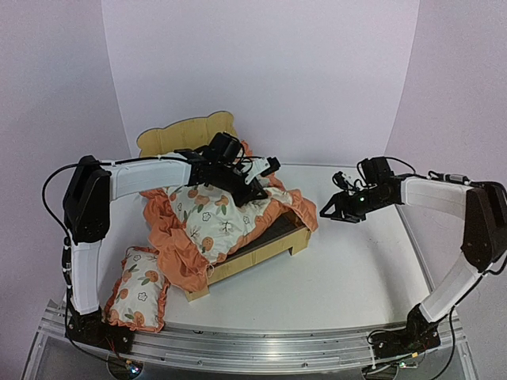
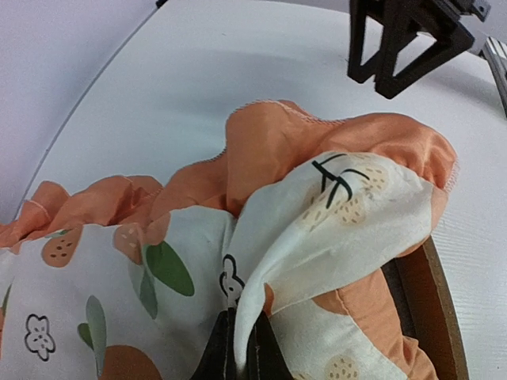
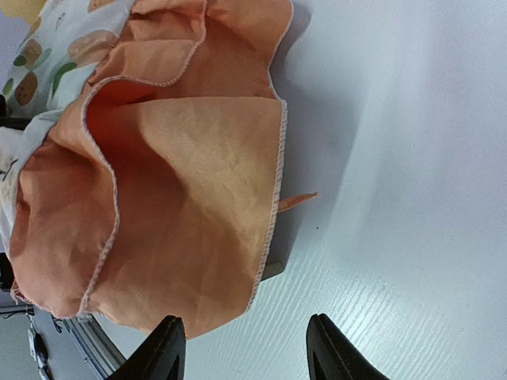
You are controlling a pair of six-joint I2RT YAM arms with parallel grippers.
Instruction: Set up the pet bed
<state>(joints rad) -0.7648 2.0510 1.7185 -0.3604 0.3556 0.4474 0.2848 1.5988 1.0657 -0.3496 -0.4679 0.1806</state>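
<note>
The pet bed sits left of centre on the table in the top view, with the cushion rumpled over it and the pillow at its 7 o'clock. Only the left wrist view shows the left gripper pinched together on what seems a cushion fold. The right wrist view shows the right gripper spread and empty, with the ruffle at 12 o'clock.

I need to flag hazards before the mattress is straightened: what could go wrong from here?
The left gripper pinches only a thin fold of the mattress cushion, which may slip free. The cushion hangs crooked over one side of the pet bed, so a tug could drag the frame. The right gripper is open, off the ruffle, so that corner is unsupported.
</note>
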